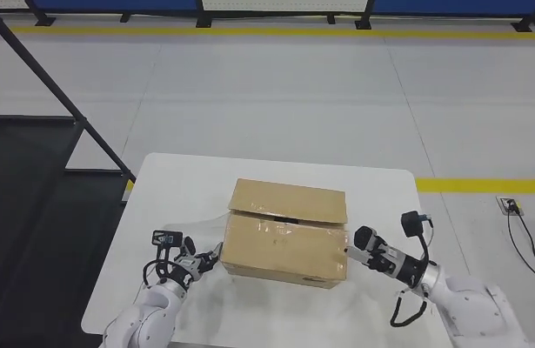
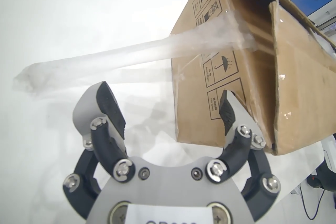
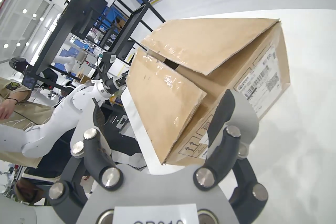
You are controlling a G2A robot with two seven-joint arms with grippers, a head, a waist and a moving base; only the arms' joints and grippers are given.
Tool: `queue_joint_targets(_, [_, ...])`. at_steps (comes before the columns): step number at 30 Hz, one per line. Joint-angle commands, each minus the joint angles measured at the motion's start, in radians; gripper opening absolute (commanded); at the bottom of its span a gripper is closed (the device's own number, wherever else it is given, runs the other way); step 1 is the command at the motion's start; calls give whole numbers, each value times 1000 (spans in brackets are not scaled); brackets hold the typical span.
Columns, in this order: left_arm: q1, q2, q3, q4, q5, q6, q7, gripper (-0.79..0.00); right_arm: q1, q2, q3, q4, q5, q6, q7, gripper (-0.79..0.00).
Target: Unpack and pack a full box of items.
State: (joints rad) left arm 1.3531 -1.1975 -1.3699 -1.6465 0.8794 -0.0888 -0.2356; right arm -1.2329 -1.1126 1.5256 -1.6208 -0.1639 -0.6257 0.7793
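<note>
A brown cardboard box (image 1: 286, 239) lies in the middle of the white table (image 1: 189, 187), its two top flaps slightly ajar along the taped seam. My left gripper (image 1: 210, 257) is open at the box's left end, low near the table. In the left wrist view the open left gripper (image 2: 168, 109) has one finger (image 2: 227, 114) right by the box (image 2: 236, 78); a peeled strip of clear tape (image 2: 105, 57) trails from that end. My right gripper (image 1: 354, 242) is open at the box's right end. In the right wrist view the right gripper (image 3: 160, 117) faces a box corner (image 3: 197, 64).
A black metal frame (image 1: 67, 122) and dark panel stand just beyond the table's left side. A white shipping label (image 3: 262, 78) is stuck on the box's side. Bare table surface lies behind the box and on both sides of it.
</note>
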Motion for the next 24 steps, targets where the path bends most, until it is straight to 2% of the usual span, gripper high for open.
queue_joint_targets(1, [7,0,0,-5,3,-2,6,0,24,3,-7,23,54,-7,42,0])
queue_joint_targets(6, [29,1,-10,-12,3,-15,19,0,77,7,-35,65,95,7,91,0])
queue_joint_targets(15, [60,3,-36,-31,-3,-30,29,0,153,7,-85,136,93,119,68,0])
queue_joint_targets(24, [70,4,-37,-47,11,-36,20,0,162,13,-92,162,253,62,151,0])
